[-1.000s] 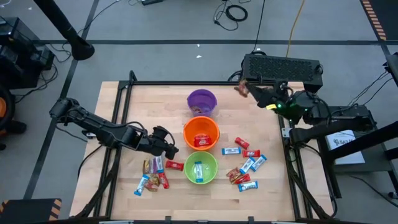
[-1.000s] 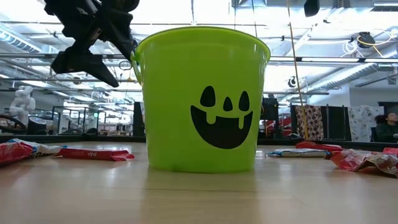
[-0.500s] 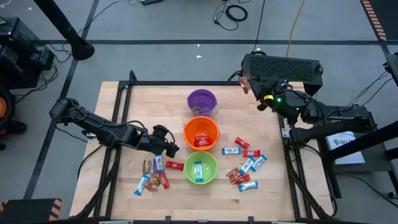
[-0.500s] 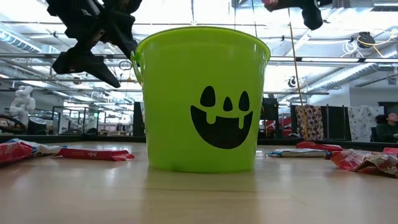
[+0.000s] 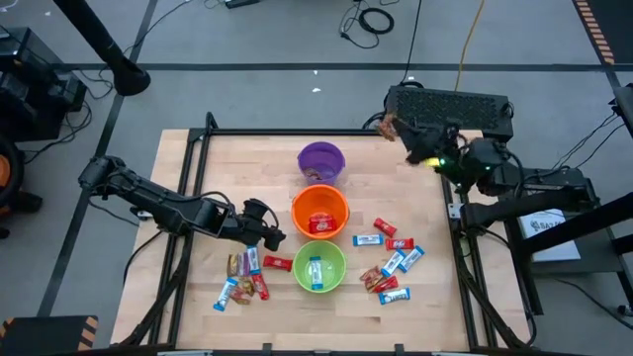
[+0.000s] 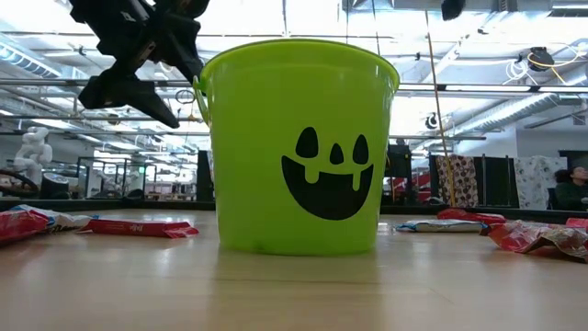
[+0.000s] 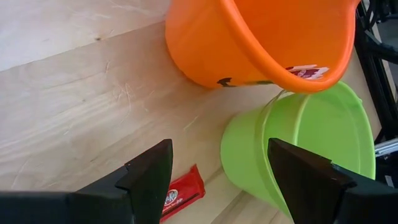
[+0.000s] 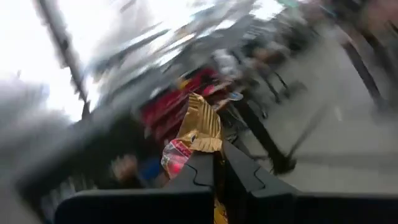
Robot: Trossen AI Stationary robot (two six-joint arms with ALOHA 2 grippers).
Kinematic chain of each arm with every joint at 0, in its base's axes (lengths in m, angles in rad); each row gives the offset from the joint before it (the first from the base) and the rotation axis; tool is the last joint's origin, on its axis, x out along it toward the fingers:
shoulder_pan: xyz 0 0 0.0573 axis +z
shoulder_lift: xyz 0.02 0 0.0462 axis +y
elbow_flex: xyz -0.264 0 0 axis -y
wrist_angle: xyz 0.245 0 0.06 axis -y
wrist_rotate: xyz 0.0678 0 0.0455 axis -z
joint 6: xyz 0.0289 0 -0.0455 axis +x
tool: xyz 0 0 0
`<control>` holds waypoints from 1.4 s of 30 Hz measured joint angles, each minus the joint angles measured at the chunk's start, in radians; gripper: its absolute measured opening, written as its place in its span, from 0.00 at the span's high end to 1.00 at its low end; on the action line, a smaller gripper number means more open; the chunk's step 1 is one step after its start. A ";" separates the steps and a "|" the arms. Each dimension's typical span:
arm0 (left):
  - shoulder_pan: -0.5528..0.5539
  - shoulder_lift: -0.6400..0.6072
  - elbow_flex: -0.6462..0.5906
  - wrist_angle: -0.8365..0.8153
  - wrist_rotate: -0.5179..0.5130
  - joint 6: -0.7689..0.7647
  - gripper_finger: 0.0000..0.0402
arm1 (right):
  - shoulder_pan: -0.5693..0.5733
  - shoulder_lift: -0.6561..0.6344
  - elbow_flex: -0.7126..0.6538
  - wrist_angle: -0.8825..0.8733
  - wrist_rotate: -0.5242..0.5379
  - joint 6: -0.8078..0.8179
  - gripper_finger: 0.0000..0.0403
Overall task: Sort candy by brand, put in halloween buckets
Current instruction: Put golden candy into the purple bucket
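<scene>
The right claw (image 5: 389, 127) has swung off past the counter's (image 5: 188, 168) far corner, away from the purple bucket (image 5: 320, 160), clenched on a gold-and-red candy (image 8: 198, 134); the left claw (image 5: 274, 238) hangs spread just beside the orange bucket (image 5: 319, 213) and green bucket (image 5: 317, 267); both hold some candy; loose bars (image 5: 394, 263) lie on either side, so most sorting seems left.

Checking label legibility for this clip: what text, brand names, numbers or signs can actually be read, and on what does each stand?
No wording reads in full.
Red candy bar: white logo, cut off, unreadable.
Wrapper in orange bucket: print too blurred.
Green bucket: black jack-o'-lantern face, no words.
Box beside the table: dark print, too small.
</scene>
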 joint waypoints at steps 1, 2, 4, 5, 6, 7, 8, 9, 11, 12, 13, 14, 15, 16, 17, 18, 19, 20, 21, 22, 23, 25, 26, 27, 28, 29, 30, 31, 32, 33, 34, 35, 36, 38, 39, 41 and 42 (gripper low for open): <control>0.000 0.000 0.000 0.002 0.000 0.005 0.33 | 0.000 0.000 0.000 0.013 -0.056 -0.123 1.00; 0.000 0.000 0.000 0.004 0.000 0.011 0.33 | 0.001 0.000 0.000 0.019 -0.122 -0.239 1.00; 0.000 0.000 0.000 0.005 0.001 0.025 0.33 | 0.001 0.000 0.000 0.007 -0.256 -0.439 1.00; 0.000 0.000 0.000 0.005 0.002 0.027 0.33 | 0.001 0.000 0.000 -0.007 -0.305 -0.522 1.00; 0.000 0.000 0.000 0.005 0.003 0.030 0.33 | 0.003 0.001 0.000 -0.021 -0.337 -0.588 1.00; 0.000 0.000 0.000 0.005 0.005 0.030 0.33 | 0.009 0.001 0.000 -0.034 -0.346 -0.635 1.00; 0.000 0.000 0.000 0.005 0.008 0.030 0.33 | 0.018 0.001 0.000 -0.045 -0.342 -0.671 1.00; 0.000 0.000 0.000 0.005 0.009 0.030 0.33 | 0.026 0.001 0.000 -0.048 -0.328 -0.705 1.00; -0.001 0.000 0.000 0.005 0.011 0.030 0.33 | 0.041 0.001 0.000 -0.051 -0.298 -0.786 1.00; -0.001 0.000 0.000 0.005 0.011 0.030 0.33 | 0.049 0.001 0.000 -0.053 -0.293 -0.826 1.00; -0.001 0.000 0.000 0.005 0.011 0.030 0.33 | 0.055 0.001 0.000 -0.053 -0.291 -0.862 1.00; -0.001 0.000 0.000 0.004 0.011 0.030 0.33 | 0.060 0.001 0.000 -0.053 -0.291 -0.885 1.00; -0.001 0.000 0.000 0.004 0.011 0.029 0.33 | 0.063 0.001 0.000 -0.053 -0.291 -0.896 1.00; -0.001 0.000 0.000 0.005 0.011 0.029 0.33 | 0.068 0.001 0.000 -0.053 -0.291 -0.897 1.00; -0.001 0.000 0.000 0.004 0.011 0.029 0.33 | 0.069 0.001 0.000 -0.053 -0.291 -0.890 1.00; -0.001 0.000 0.000 0.004 0.011 0.028 0.33 | 0.071 0.001 0.000 -0.053 -0.291 -0.872 1.00; -0.001 0.000 0.000 0.004 0.011 0.028 0.33 | 0.072 0.001 0.000 -0.053 -0.291 -0.842 1.00; -0.001 0.000 0.000 0.005 0.011 0.027 0.33 | 0.072 0.001 0.000 -0.053 -0.290 -0.803 1.00; -0.001 0.000 0.000 0.004 0.011 0.024 0.33 | 0.072 0.001 0.000 -0.053 -0.289 -0.752 1.00; -0.001 0.000 0.000 0.004 0.011 0.023 0.33 | 0.072 0.001 0.000 -0.052 -0.282 -0.671 1.00; -0.001 0.000 0.000 0.005 0.011 0.023 0.33 | 0.072 0.001 0.000 -0.046 -0.262 -0.561 1.00; -0.001 0.000 0.000 0.005 0.011 0.022 0.33 | 0.070 0.001 0.000 -0.032 -0.193 -0.328 1.00; -0.001 -0.002 0.000 0.004 0.011 0.022 0.33 | 0.066 0.001 0.000 -0.031 -0.154 -0.221 1.00; -0.001 -0.003 0.000 0.004 0.011 0.022 0.33 | 0.063 0.001 0.000 -0.034 -0.124 -0.132 1.00; 0.001 -0.004 0.000 0.005 0.011 0.021 0.33 | 0.060 0.005 0.000 -0.036 -0.101 -0.064 1.00; 0.001 -0.004 0.000 0.004 0.010 0.016 0.33 | 0.056 0.014 0.001 -0.036 -0.091 -0.016 1.00; 0.001 -0.004 0.000 0.003 0.010 0.008 0.33 | 0.052 0.023 0.001 -0.035 -0.083 0.017 1.00; 0.001 -0.003 0.000 0.003 0.008 -0.002 0.33 | 0.044 0.036 0.001 -0.037 -0.082 0.044 1.00; 0.001 -0.004 0.000 0.003 0.003 -0.010 0.33 | 0.033 0.050 0.001 -0.036 -0.085 0.065 1.00; 0.001 -0.004 0.000 0.004 0.003 -0.020 0.33 | 0.018 0.066 0.001 -0.036 -0.089 0.082 1.00; 0.001 -0.004 0.000 0.002 0.002 -0.027 0.33 | 0.001 0.081 0.001 -0.032 -0.096 0.096 1.00; 0.001 -0.004 0.000 0.002 0.002 -0.032 0.33 | -0.017 0.096 0.002 -0.031 -0.114 0.108 1.00; 0.001 -0.004 0.000 0.003 0.002 -0.039 0.33 | -0.039 0.114 0.009 -0.037 -0.141 0.120 1.00; 0.001 -0.004 0.000 0.003 0.003 -0.066 0.33 | -0.085 0.151 0.030 -0.052 -0.223 0.126 1.00; 0.001 -0.004 0.000 0.003 0.004 -0.082 0.33 | -0.109 0.172 0.046 -0.076 -0.269 0.126 1.00; 0.001 -0.004 0.000 0.004 0.025 -0.110 0.33 | -0.162 0.219 0.089 -0.135 -0.362 0.126 1.00; 0.001 -0.004 0.000 0.005 0.039 -0.122 0.33 | -0.188 0.243 0.111 -0.174 -0.398 0.126 1.00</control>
